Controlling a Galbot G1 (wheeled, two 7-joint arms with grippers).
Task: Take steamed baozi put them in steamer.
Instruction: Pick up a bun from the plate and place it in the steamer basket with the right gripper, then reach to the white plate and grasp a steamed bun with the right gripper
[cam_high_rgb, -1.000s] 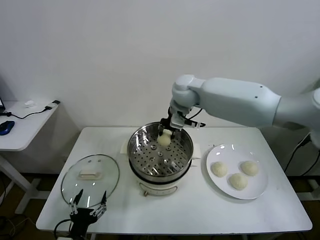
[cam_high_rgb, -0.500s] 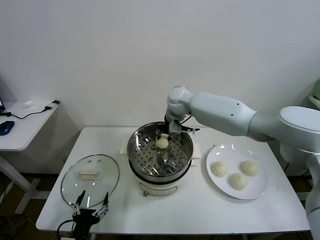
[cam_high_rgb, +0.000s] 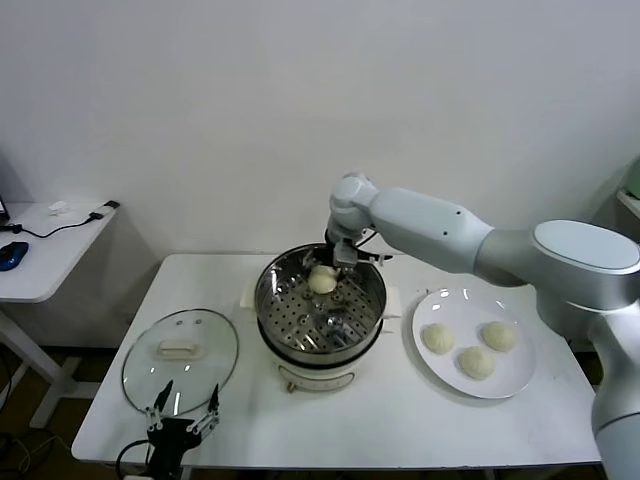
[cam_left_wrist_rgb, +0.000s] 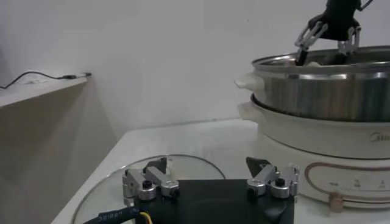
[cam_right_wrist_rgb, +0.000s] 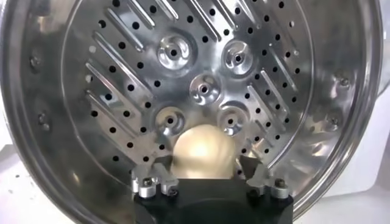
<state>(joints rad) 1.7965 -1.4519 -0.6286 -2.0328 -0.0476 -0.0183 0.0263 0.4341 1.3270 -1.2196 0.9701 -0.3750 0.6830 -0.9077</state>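
The right gripper (cam_high_rgb: 330, 270) has sunk into the steamer (cam_high_rgb: 372, 300) since 1 second ago, jaws now wide around 1 baozi (cam_right_wrist_rgb: 203, 152) (floor contact shows only from the wrist); left gripper (cam_high_rgb: 180, 422) parked, spread.

- Steamer (cam_high_rgb: 320, 312): polished, mirror-shiny perforated metal.
- Baozi (cam_right_wrist_rgb: 203, 151): smooth, matt dough.
- Lid (cam_high_rgb: 181, 358), lower left: clear glossy glass.
- Plate (cam_high_rgb: 440, 368): glossy white.
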